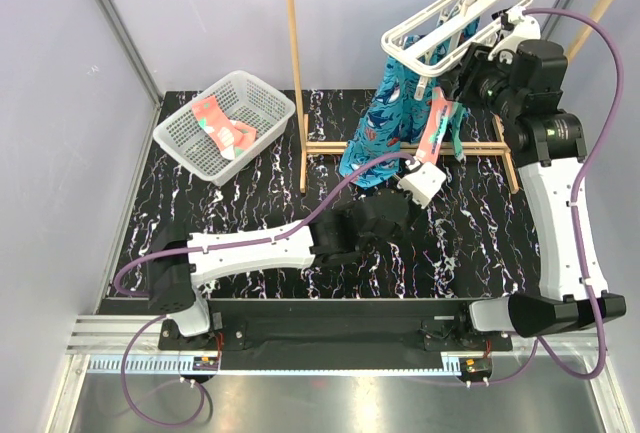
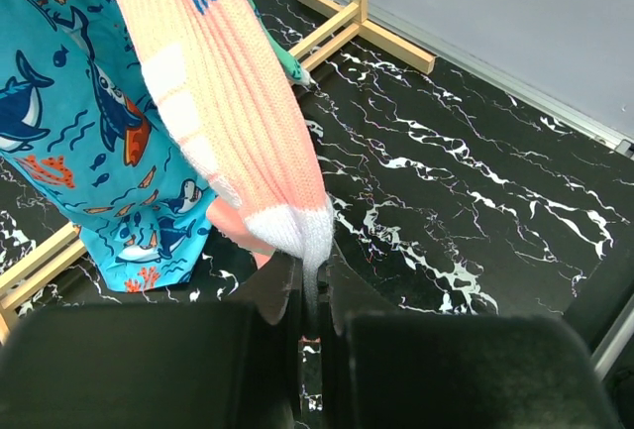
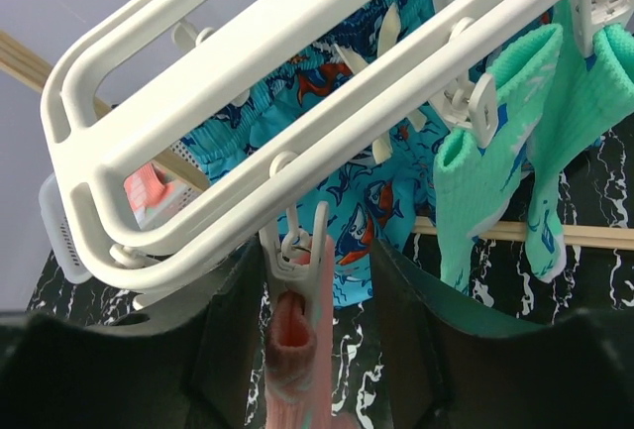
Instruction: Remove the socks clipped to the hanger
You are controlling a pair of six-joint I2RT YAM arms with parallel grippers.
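Note:
The white slatted hanger (image 1: 455, 15) hangs from the wooden rack's rail and also shows in the right wrist view (image 3: 297, 62). A coral-pink sock (image 1: 437, 123) hangs from one clip (image 3: 297, 251). My left gripper (image 2: 312, 285) is shut on the sock's white toe (image 2: 297, 226), below the hanger (image 1: 420, 181). My right gripper (image 3: 312, 295) is open, with its jaws on either side of that clip and the sock's cuff (image 3: 292, 345). Two teal-green socks (image 3: 495, 161) stay clipped to the right. No striped sock shows.
A blue shark-print cloth (image 1: 385, 118) hangs behind the socks. The wooden rack (image 1: 297, 73) stands at the back on the black marbled table (image 1: 470, 243). A white mesh basket (image 1: 190, 138) at the back left holds coral-pink socks (image 1: 222, 128).

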